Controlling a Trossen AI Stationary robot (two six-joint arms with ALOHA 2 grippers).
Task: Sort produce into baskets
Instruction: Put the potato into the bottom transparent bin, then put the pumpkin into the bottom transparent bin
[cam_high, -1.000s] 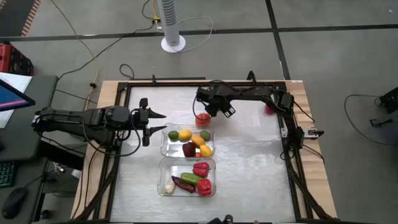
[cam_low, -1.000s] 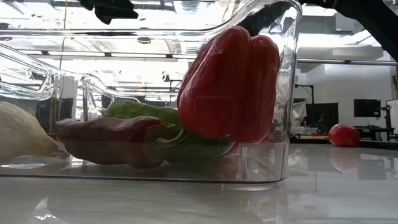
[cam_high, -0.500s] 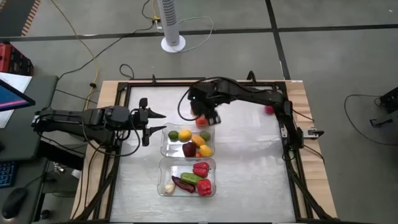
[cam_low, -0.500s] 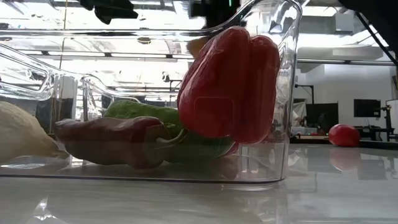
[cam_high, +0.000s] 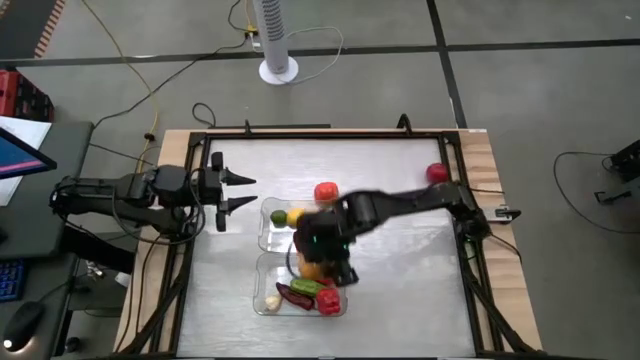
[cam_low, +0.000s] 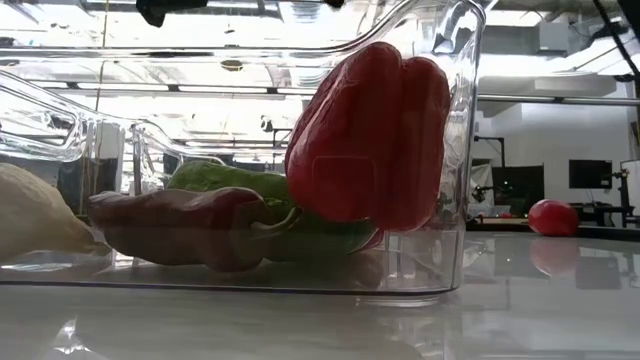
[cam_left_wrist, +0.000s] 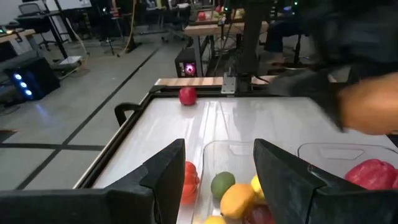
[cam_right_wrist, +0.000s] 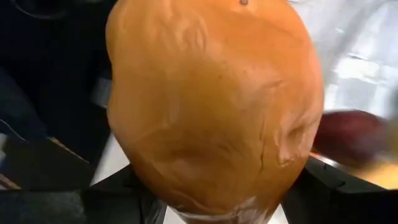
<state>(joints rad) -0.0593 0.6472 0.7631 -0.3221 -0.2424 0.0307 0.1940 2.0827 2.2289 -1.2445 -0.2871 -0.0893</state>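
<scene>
Right gripper (cam_high: 318, 262) clamped on an orange pepper (cam_right_wrist: 214, 106), hanging over the near tub (cam_high: 262, 300) presumably to drop it in with the other veg, left gripper (cam_high: 240, 192) parked with fingers apart beside the far tub (cam_high: 266, 214), out of the way.

I am holding an orange pepper (cam_right_wrist: 214, 106) over the two clear baskets. The near basket (cam_high: 263, 300) is holding a red pepper (cam_low: 370, 135), green and dark pieces and pale garlic (cam_high: 272, 301). A red tomato (cam_high: 326, 192) and a red ball (cam_high: 437, 173) are lying loose on the table.
</scene>
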